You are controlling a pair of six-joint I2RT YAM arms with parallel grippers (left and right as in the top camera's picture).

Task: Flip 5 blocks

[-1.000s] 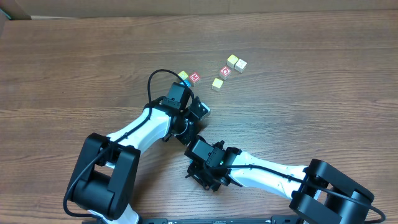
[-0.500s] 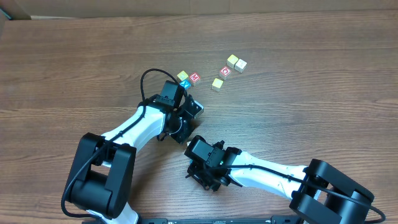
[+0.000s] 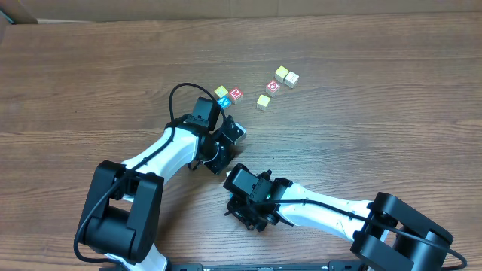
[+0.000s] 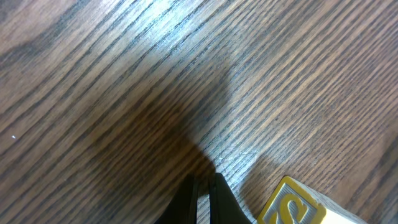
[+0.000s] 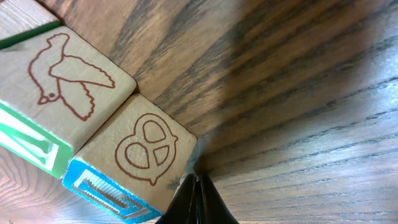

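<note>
Several small wooden blocks lie at the table's far middle: a yellow-green one (image 3: 221, 92), a blue one (image 3: 224, 101), a red M (image 3: 236, 94), a pale yellow one (image 3: 263, 102), a red O (image 3: 273, 86) and a pair (image 3: 286, 76). My left gripper (image 3: 228, 129) is shut and empty, just in front of the blue block. Its wrist view shows the shut fingers (image 4: 202, 196) over bare wood beside a yellow-framed block (image 4: 297, 202). My right gripper (image 5: 198, 186) is shut, its tips at the corner of a pretzel block (image 5: 143, 149) that touches a bird block (image 5: 62, 81). Overhead, the right gripper (image 3: 247, 203) hides both.
Both arms reach in from the near edge and nearly meet at mid-table, the left forearm (image 3: 162, 154) slanting up-right and the right forearm (image 3: 324, 211) lying along the front. A cardboard edge (image 3: 15, 15) sits at the far left corner.
My left arm has shifted slightly left and back, uncovering the blue block; since half a second ago it has barely moved. The right arm has stayed still.
</note>
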